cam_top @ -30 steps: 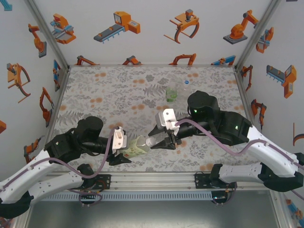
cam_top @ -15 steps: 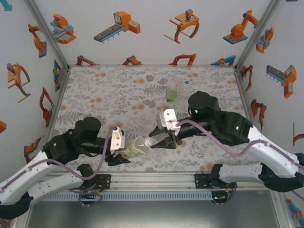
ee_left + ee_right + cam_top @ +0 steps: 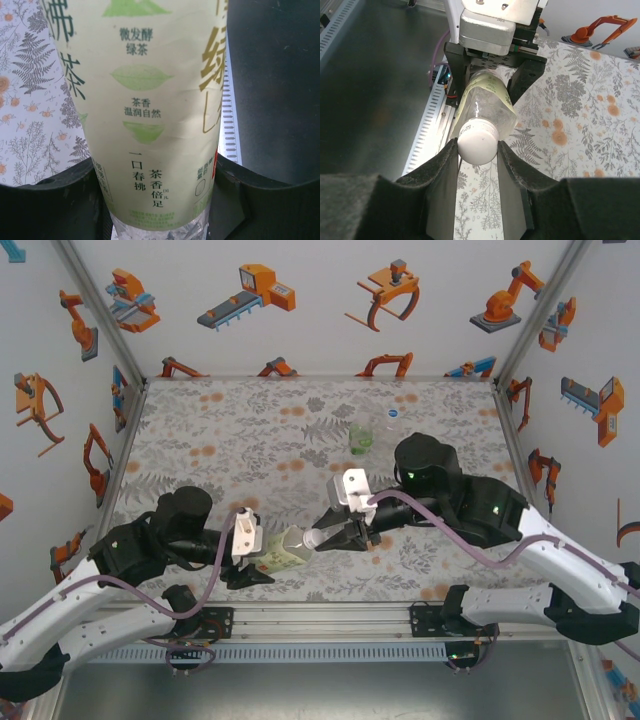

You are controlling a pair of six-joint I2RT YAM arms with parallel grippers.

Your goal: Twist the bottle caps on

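- While our left gripper [image 3: 258,562] clamps the green tea bottle [image 3: 290,550], tilted over the table's [image 3: 220,440] near edge, the right gripper [image 3: 330,536] is pinching its white cap [image 3: 477,141].
- We'd hold the cap square and twist gently.

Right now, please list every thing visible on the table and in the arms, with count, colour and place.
tea bottle: one, pale green label, held sideways between both arms, near edge
white cap: one, white, on the tea bottle's mouth
green bottle: one, clear with green liquid, upright, far right of table
clear bottle: one, colourless, upright, beside the green bottle
table: one, grey-and-orange floral, under everything
left end effector: one, black fingers, shut on the tea bottle
right end effector: one, black fingers, shut on the white cap
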